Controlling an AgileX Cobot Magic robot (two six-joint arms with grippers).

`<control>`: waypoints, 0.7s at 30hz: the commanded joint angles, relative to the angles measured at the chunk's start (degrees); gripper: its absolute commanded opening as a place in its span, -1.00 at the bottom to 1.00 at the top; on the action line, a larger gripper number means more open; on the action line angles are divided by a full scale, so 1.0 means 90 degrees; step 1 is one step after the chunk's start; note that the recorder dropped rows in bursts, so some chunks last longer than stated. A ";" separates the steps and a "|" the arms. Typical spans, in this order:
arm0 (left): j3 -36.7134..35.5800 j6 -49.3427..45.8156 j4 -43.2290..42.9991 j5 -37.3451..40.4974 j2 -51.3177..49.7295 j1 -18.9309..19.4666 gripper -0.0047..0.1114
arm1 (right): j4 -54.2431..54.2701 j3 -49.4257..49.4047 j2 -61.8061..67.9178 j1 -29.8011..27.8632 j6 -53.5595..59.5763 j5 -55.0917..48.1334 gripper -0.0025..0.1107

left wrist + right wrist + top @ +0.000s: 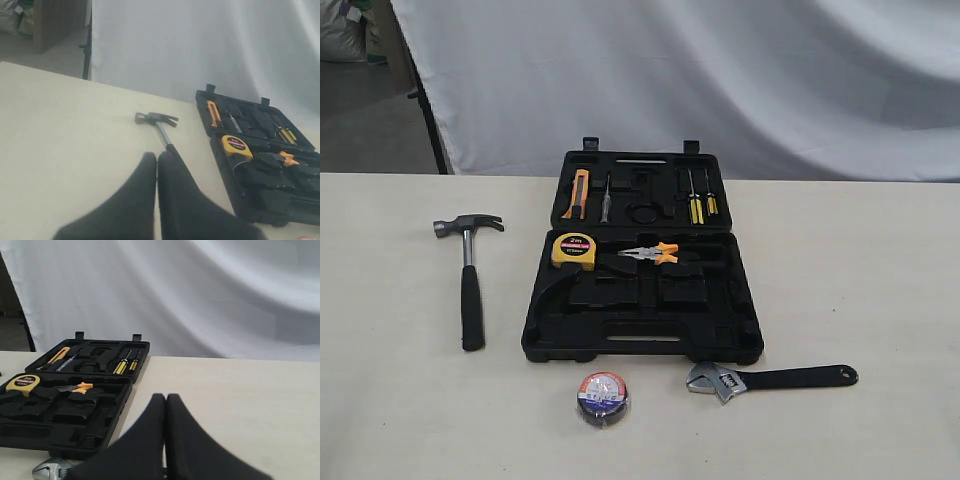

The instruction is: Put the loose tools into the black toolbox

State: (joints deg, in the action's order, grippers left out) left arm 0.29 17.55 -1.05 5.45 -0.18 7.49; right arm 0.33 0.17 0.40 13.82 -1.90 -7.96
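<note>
The black toolbox (545, 320) lies open mid-table, holding a yellow tape measure (574, 251), orange-handled pliers (654, 254), a utility knife and screwdrivers. Loose on the table are a claw hammer (470, 285) to its left, a roll of tape (603, 397) in front, and an adjustable wrench (770, 379) at front right. Neither gripper shows in the exterior view. My left gripper (157, 156) is shut and empty, with the hammer (156, 120) ahead of it. My right gripper (166, 397) is shut and empty, with the toolbox (107, 432) and wrench head (49, 470) beside it.
A white cloth backdrop (720, 80) hangs behind the beige table (880, 270). A dark stand leg (430, 130) and bags sit at the back left, beyond the table's far edge.
</note>
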 commanded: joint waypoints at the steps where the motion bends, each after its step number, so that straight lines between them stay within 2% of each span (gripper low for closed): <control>1: 0.0017 0.0030 -0.0028 -0.0046 0.0020 0.0161 -0.91 | -0.0037 -0.0019 -0.0045 0.0010 0.0000 -0.0002 -0.96; 12: 0.0017 0.0030 -0.0028 -0.0046 0.0020 0.0161 -0.91 | -0.0037 -0.0019 -0.0045 0.0010 0.0000 0.0118 -0.96; 15: 0.0017 0.0030 -0.0028 -0.0046 0.0020 0.0161 -0.91 | 0.0038 -0.0019 -0.0045 0.0010 -0.0097 0.0561 -0.96; 21: 0.0017 0.0030 -0.0028 -0.0046 0.0020 0.0161 -0.91 | 0.0959 -0.0019 -0.0045 0.0010 -0.0908 0.1565 -0.96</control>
State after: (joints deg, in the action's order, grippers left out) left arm 0.29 17.55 -1.05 5.45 -0.18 7.49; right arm 6.17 0.17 0.40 13.82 -8.05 2.38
